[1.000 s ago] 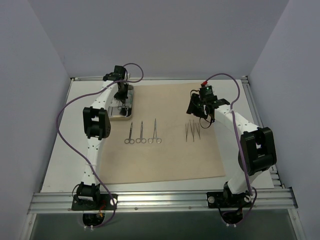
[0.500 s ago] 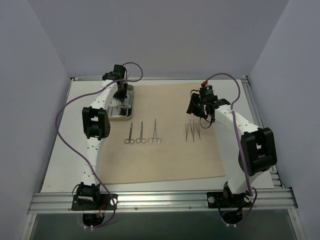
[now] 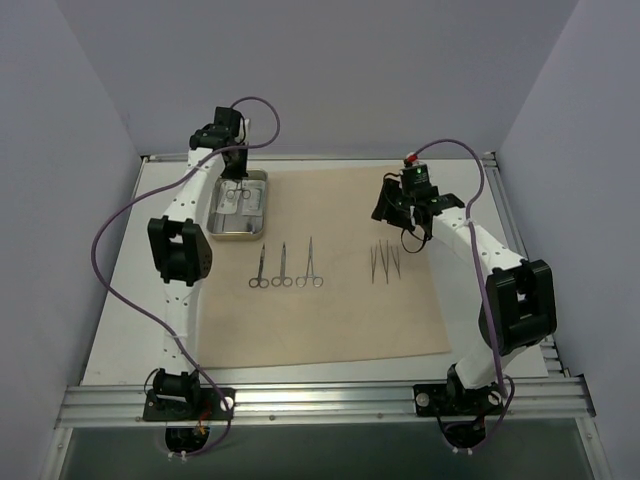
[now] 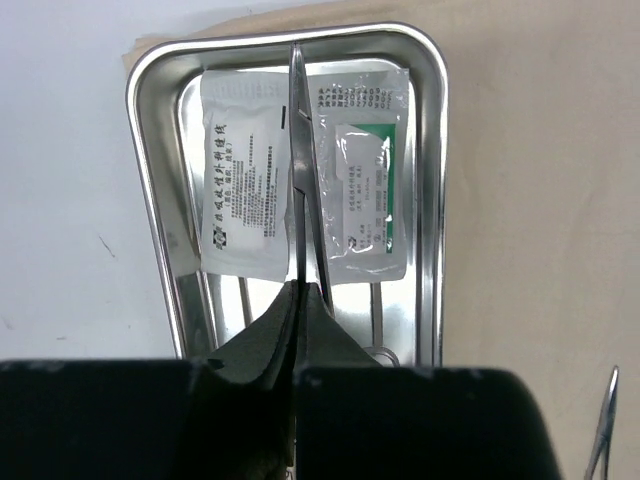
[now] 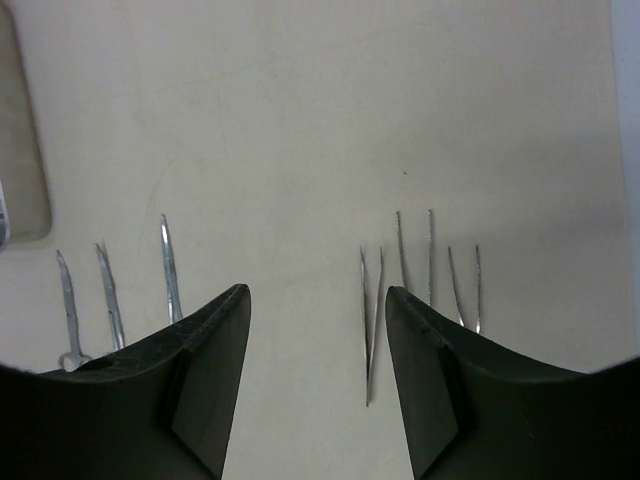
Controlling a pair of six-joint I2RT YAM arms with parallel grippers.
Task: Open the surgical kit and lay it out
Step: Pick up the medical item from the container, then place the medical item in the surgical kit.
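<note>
Three scissor-handled instruments (image 3: 283,266) lie in a row on the opened cloth wrap (image 3: 340,320), handles toward the arm bases, with the tweezers (image 3: 385,262) grouped to their right. My left jaws are clenched on another thin steel instrument (image 4: 298,130), held above the steel tray (image 4: 436,200) at the cloth's far left corner. Its long axis runs straight out from the jaws, tip away from the wrist, over the two clear packets (image 4: 245,190) lying flat side by side in the tray. The row sits nearer the bases and just right of the tray, so I judge the left arm should pass this piece to the right arm, which should set it there parallel to the others. My right jaws hang released and empty above the tweezers, well apart from the tray.
</note>
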